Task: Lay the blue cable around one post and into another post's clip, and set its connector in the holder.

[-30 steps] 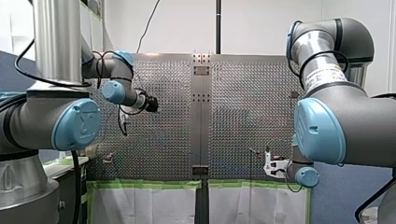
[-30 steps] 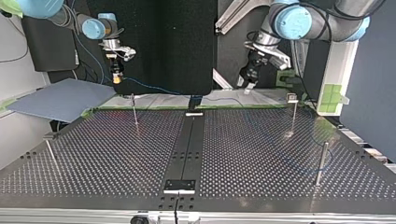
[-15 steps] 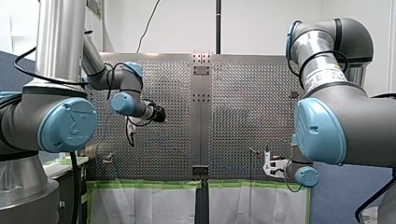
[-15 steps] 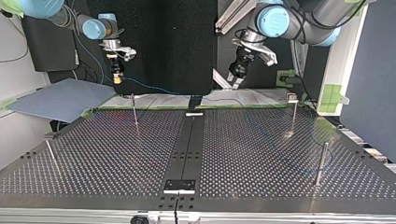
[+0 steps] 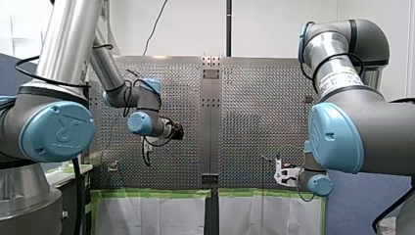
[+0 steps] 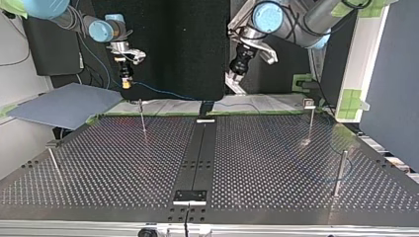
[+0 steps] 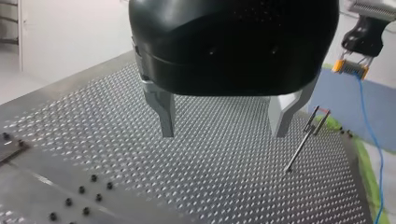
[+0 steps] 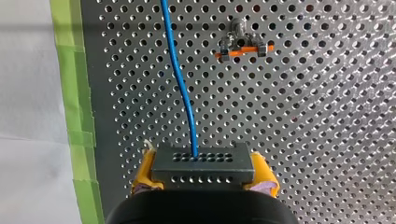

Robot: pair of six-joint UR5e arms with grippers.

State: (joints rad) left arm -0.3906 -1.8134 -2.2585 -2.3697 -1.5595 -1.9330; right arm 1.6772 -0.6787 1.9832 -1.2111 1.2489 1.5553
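- Metal desk (image 6: 276,163), perforated all over, lies beneath both arms, with thin posts (image 6: 340,173) standing well apart on it.
- My left fingers (image 7: 164,112), bare metal, hang spread wide above the desk with nothing between them. A clip-topped post (image 7: 301,144) stands just past them.
- My right fingers (image 6: 127,84), yellow-padded, are clamped on the dark connector (image 8: 203,163) near the desk's edge, which is lined with green tape (image 8: 77,93), at the top view's left.
- Blue cable (image 8: 180,84) leaves the connector's face and runs ahead over the desk. It passes beside an orange clip (image 8: 240,44) and stays apart from it.
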